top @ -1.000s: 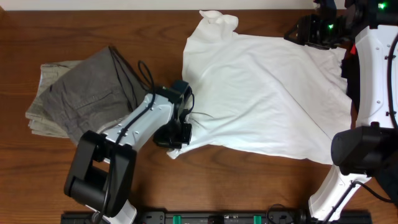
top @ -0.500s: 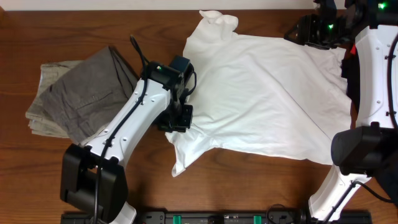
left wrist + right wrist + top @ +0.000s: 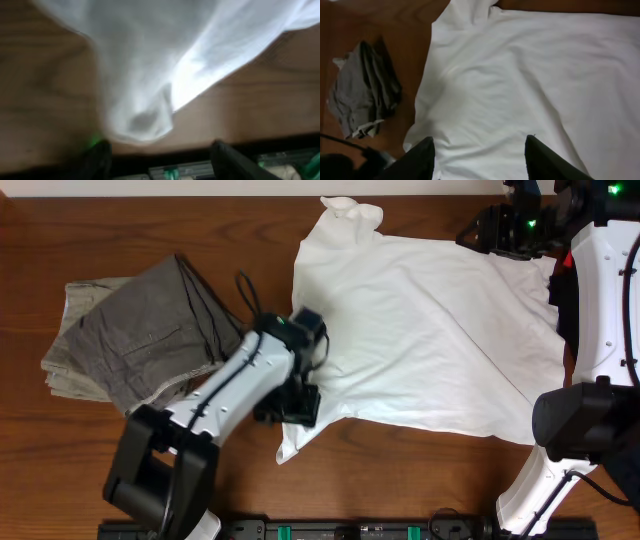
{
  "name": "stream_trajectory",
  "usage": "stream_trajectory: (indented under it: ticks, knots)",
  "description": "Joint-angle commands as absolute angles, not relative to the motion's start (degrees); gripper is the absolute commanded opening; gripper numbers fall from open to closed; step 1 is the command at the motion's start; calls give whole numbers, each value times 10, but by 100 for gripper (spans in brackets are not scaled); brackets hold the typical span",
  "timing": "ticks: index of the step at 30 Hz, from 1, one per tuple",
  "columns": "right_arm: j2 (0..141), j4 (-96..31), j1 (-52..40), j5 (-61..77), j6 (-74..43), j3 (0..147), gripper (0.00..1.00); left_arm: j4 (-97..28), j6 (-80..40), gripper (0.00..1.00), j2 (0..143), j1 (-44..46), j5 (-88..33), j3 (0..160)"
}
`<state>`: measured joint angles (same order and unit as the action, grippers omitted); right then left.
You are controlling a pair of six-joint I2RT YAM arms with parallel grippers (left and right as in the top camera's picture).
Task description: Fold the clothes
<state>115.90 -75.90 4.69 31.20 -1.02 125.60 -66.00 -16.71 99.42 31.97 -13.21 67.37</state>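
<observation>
We judge folding barely begun: the white T-shirt (image 3: 430,330) lies spread and rumpled on the tabletop (image 3: 100,230), grey trousers (image 3: 130,330) heaped beside it. Left gripper (image 3: 160,147) and right gripper (image 3: 479,142) fingers stand apart, empty.

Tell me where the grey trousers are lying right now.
In the overhead view the grey trousers lie bunched on the left side of the table, left of the white T-shirt and apart from it, beside the left arm.
</observation>
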Motion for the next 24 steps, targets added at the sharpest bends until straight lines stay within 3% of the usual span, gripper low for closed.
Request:
stream_trajectory:
  ticks: [1, 4, 7, 10, 11, 17, 24]
  knots:
    - [1164, -761, 43, 313, 1, 1256, 57, -606, -186, 66, 991, 341, -133, 619]
    - [1164, -763, 43, 313, 1, 1256, 57, -551, -200, 64, 991, 347, -128, 579]
    - [1164, -764, 43, 313, 1, 1256, 57, -530, -225, 34, 991, 346, -128, 564]
    - [1164, -763, 43, 313, 1, 1256, 57, -526, -227, 9, 991, 345, -130, 570]
    - [1164, -763, 43, 313, 1, 1256, 57, -533, -226, 6, 991, 343, -143, 578]
    - [1164, -763, 43, 313, 1, 1256, 57, -651, -177, 6, 991, 312, -299, 679]
    - [1164, -763, 43, 313, 1, 1256, 57, -759, -116, 6, 991, 261, -249, 802]
